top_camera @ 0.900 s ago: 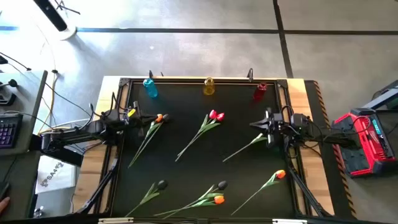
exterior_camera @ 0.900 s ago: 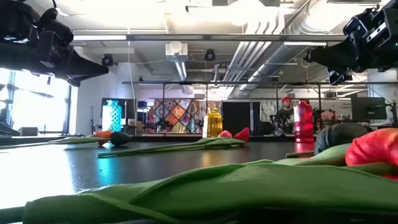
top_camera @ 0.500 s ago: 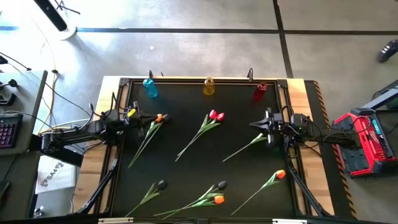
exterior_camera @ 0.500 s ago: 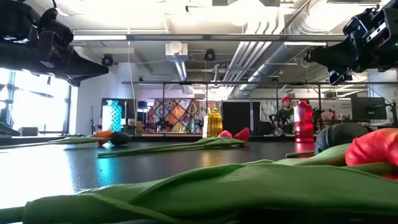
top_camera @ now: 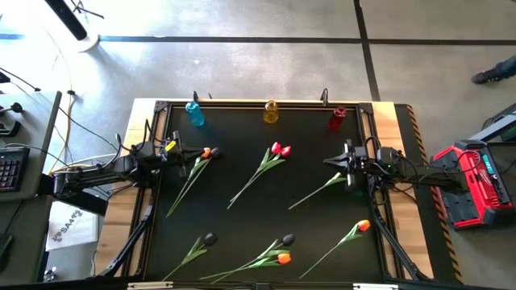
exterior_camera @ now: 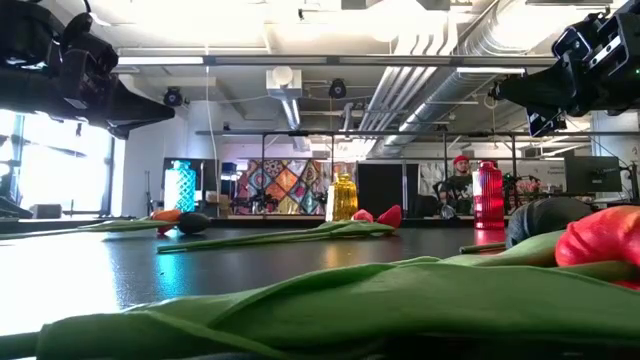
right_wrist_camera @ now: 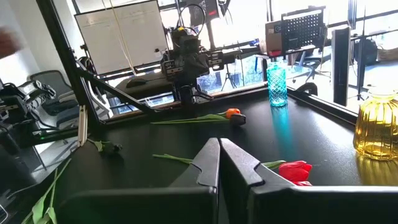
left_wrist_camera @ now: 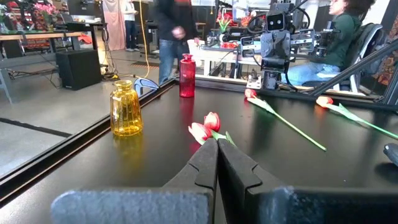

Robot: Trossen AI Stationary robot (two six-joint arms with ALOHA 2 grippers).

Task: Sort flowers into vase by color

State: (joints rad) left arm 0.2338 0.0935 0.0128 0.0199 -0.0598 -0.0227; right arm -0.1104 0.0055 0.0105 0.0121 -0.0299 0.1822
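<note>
Tulips (top_camera: 270, 162) lie scattered on the mat between both closed, empty hands, left hand (top_camera: 179, 151) and right hand (top_camera: 330, 160).

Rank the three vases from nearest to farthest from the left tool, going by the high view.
From the left tool:
1. Blue vase, at the back edge on the left arm's side.
2. Yellow vase, middle of the back edge.
3. Red vase, back edge on the right arm's side.

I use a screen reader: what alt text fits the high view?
Overhead: tulips lie scattered on a black table, with blue, yellow and red vases empty along its far edge. The left gripper and right gripper, both shut, wait at either side.
</note>
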